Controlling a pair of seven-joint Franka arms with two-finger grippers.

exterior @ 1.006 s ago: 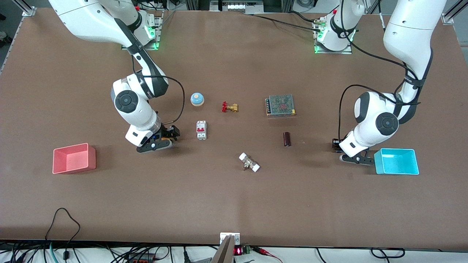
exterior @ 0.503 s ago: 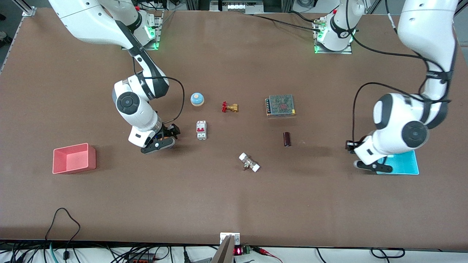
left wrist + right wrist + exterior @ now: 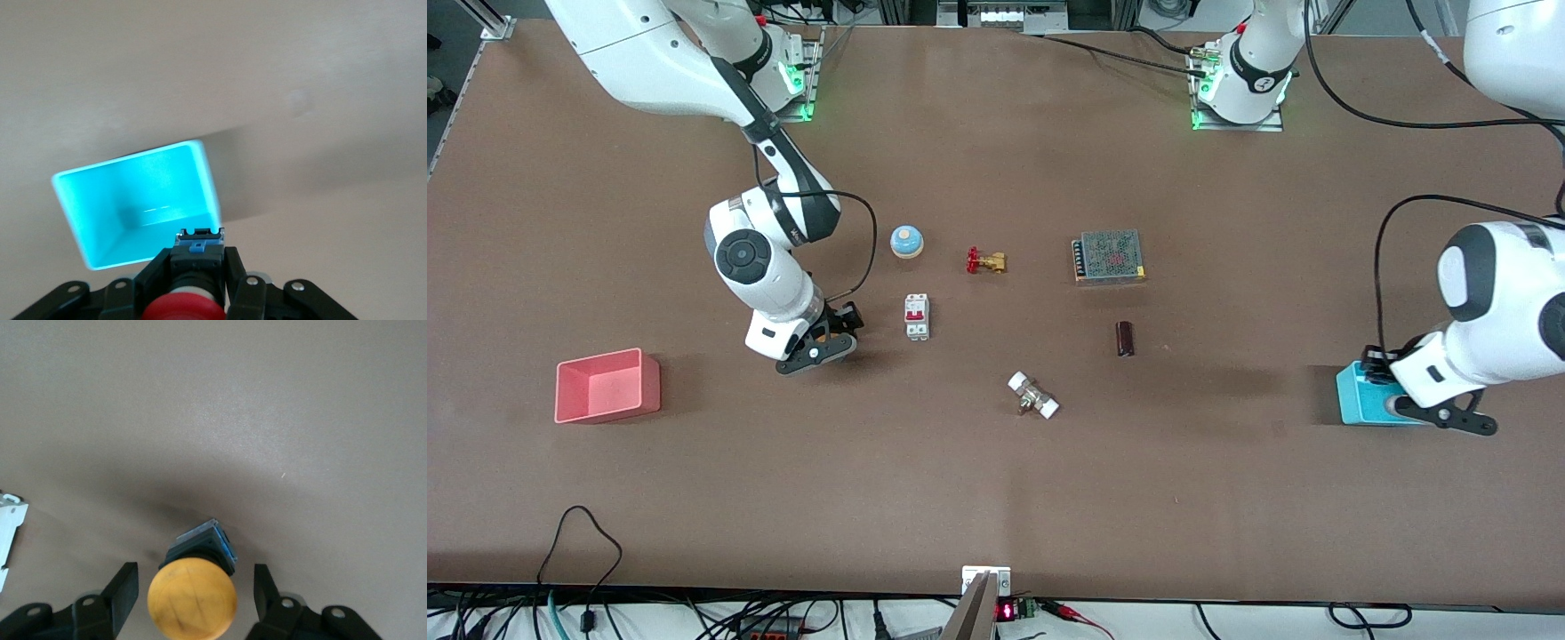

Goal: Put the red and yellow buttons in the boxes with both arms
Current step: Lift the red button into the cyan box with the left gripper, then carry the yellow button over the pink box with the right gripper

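Note:
My left gripper (image 3: 1440, 413) is shut on the red button (image 3: 183, 308) by its black body. It holds the button over the cyan-blue box (image 3: 1360, 398), whose open inside shows in the left wrist view (image 3: 133, 200). My right gripper (image 3: 818, 348) is open and low over the table. Its fingers (image 3: 123, 588) stand on either side of the yellow button (image 3: 192, 599) without touching it. The yellow button stands on the table, cap up; the front view does not show it. The pink-red box (image 3: 609, 407) stands empty toward the right arm's end of the table.
A white circuit breaker (image 3: 916, 316) stands beside my right gripper. Mid-table lie a pale blue dome (image 3: 906, 241), a brass valve with a red handle (image 3: 985, 261), a metal power supply (image 3: 1109, 256), a dark cylinder (image 3: 1126, 339) and a white-ended fitting (image 3: 1033, 396).
My left arm has carried the red button from beside the cyan box to over it. My right gripper has barely shifted at the yellow button.

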